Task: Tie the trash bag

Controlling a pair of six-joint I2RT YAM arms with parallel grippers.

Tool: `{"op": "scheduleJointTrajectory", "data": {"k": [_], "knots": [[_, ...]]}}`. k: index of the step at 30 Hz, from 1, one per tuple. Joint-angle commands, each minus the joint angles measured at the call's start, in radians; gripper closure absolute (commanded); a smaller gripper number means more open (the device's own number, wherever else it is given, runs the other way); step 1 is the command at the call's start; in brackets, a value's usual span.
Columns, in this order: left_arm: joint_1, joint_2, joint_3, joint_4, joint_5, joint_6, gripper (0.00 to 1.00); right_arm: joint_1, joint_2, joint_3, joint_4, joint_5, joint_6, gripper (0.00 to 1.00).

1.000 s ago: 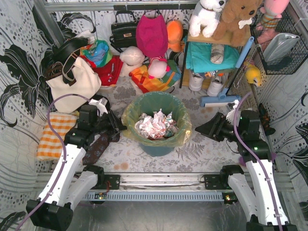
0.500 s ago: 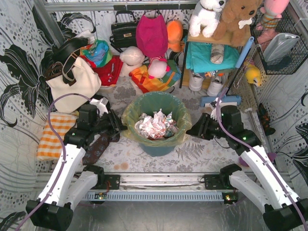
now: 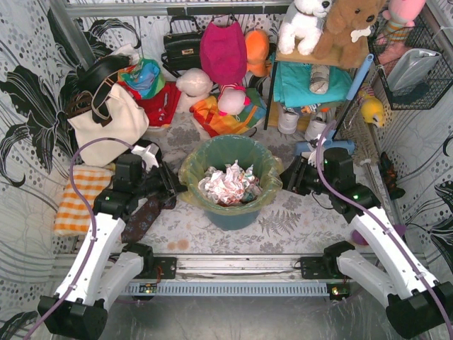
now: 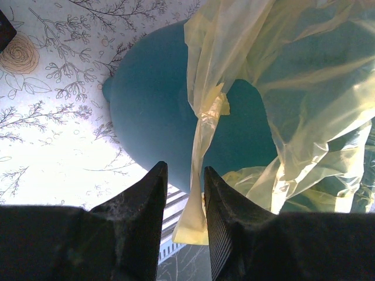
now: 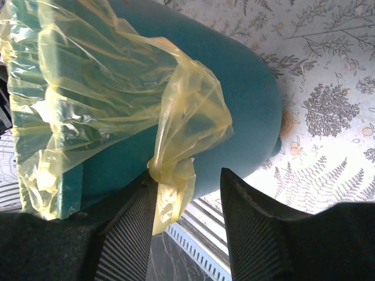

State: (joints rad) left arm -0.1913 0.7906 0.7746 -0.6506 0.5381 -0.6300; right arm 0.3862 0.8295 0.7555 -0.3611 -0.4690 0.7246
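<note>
Two arms flanking the trash bag (image 3: 188, 172), draped over the rim of the teal bin (image 3: 233, 216) mid-table (image 3: 301, 221), with crumpled waste (image 3: 228, 185) inside. Left fingers (image 4: 146, 205) only slightly apart, straddling a twisted yellow tab of the bag, not pinching it yet. Right fingers (image 5: 246, 211) wider apart, a bunched tab resting against one of them. Looks feather-light, thin, crinkly and slick, so likely to slide out of a weak pinch and to stretch or tear if yanked. Best taken at those gathered tabs, where the film bunches thick: squeeze firmly, then lift gently off the rim.
</note>
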Motion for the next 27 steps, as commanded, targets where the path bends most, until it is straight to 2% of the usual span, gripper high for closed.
{"op": "scheduleJointTrajectory", "data": {"k": [1,5,12,21,24,27], "knots": [[-0.006,-0.011,0.027,0.014,-0.002,0.016,0.6,0.006,-0.009,0.033,0.071,-0.035,0.028,0.49],[-0.007,-0.009,0.031,0.013,-0.002,0.019,0.6,0.006,-0.03,0.035,0.047,-0.012,0.03,0.39],[-0.006,0.006,0.035,0.014,0.003,0.023,0.6,0.006,-0.056,0.011,0.04,0.021,0.051,0.55],[-0.006,0.015,0.04,0.019,0.006,0.024,0.6,0.006,-0.04,-0.044,0.063,-0.052,0.071,0.46],[-0.006,0.011,0.04,0.019,0.006,0.02,0.61,0.006,-0.051,-0.057,0.043,-0.057,0.074,0.47],[-0.006,0.007,0.04,0.019,0.007,0.018,0.65,0.006,-0.078,-0.071,0.033,-0.053,0.085,0.54]]}}
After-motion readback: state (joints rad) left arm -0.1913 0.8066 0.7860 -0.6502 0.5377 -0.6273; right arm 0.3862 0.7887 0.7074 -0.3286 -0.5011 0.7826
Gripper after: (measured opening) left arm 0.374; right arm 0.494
